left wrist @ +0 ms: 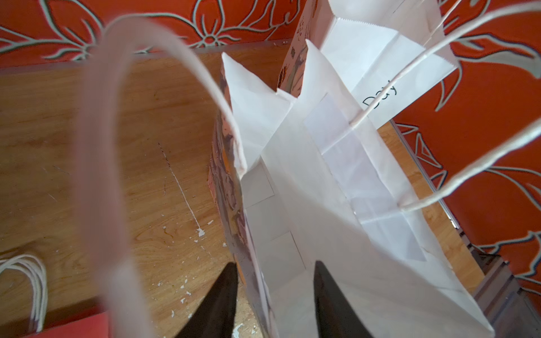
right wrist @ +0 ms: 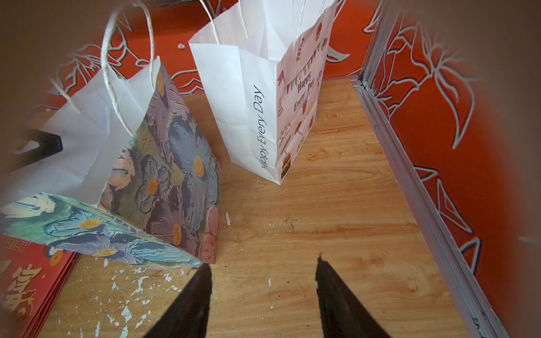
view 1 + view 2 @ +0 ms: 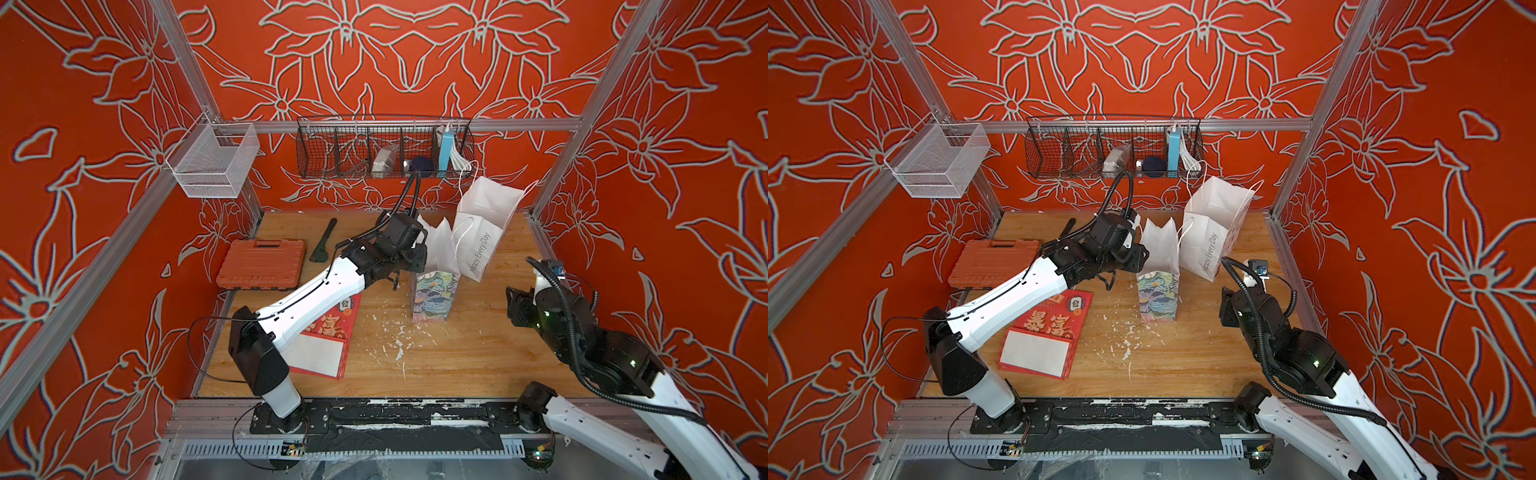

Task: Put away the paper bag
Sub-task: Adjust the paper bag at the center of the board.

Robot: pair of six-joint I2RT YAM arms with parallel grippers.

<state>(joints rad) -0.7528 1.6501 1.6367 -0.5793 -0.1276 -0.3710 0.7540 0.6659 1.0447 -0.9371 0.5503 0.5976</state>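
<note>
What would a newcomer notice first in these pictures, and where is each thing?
The flower-painted paper bag standing mid-table draws the eye, with the left gripper straddling its top edge. Just behind it, towards the back right corner, stands a white bag printed Happy Every Day. A stack of red bags lies flat at the front left, partly under the left arm.

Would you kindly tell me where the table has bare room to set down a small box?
Free: the table's front middle, between the flat red bags and the right gripper, flecked with white chips. Crowded: floral bag and white bag stand close together at the back right; tool case and wrench fill the back left.
</note>
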